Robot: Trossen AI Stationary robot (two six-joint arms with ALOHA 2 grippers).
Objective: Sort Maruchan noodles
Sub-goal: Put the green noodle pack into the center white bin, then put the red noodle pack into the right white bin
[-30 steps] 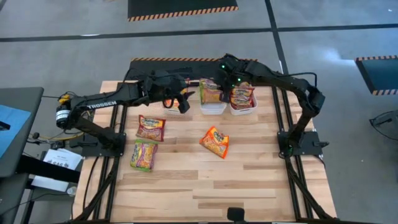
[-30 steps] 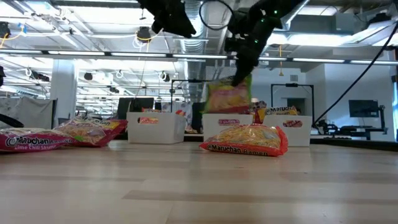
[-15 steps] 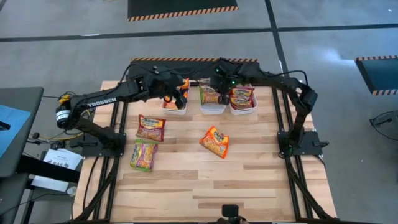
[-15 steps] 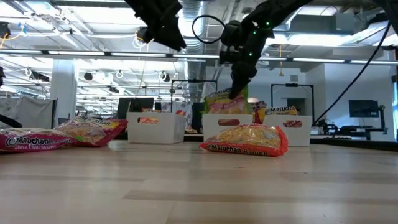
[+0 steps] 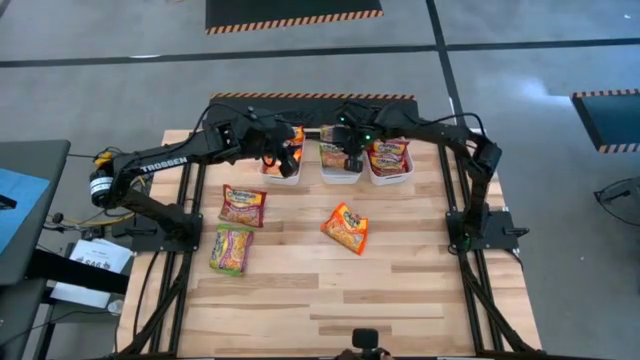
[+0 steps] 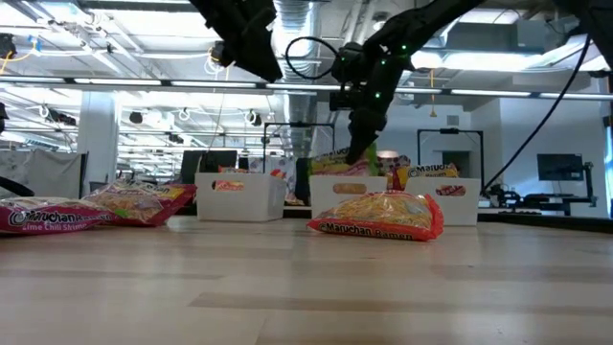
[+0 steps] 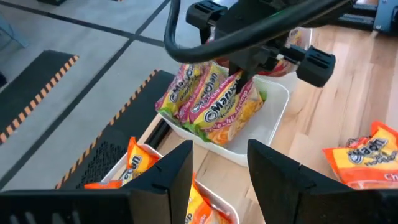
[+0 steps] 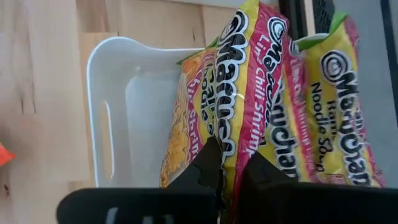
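My right gripper (image 5: 349, 160) is down in the middle bin (image 5: 341, 176), pinched narrow on a green-edged packet (image 8: 239, 134) that stands on edge among the other packets (image 7: 189, 93) already in that bin; the wrist view shows my two fingers (image 8: 208, 165) clamped on its edge, with the white wall of the bin bare beside it. From table height the same gripper (image 6: 356, 153) reaches down from above into the bin (image 6: 350, 192), the packet's top just showing over the rim. My left gripper (image 5: 288, 153) hangs over the left bin (image 5: 281, 176), its fingers (image 7: 168, 177) spread apart with nothing between them, and orange packets (image 7: 140, 165) lie in the bin below it. The right bin (image 5: 390, 176) holds red-printed packets (image 5: 388, 157). Three packets lie loose on the table (image 5: 400, 290): an orange one (image 5: 345, 228) near the middle, a red-pink one (image 5: 243, 205) toward the left side, and a green-pink one (image 5: 231, 249) just in front of that, nearer the front edge. In the low view the orange packet (image 6: 378, 216) lies in front of the middle bin.
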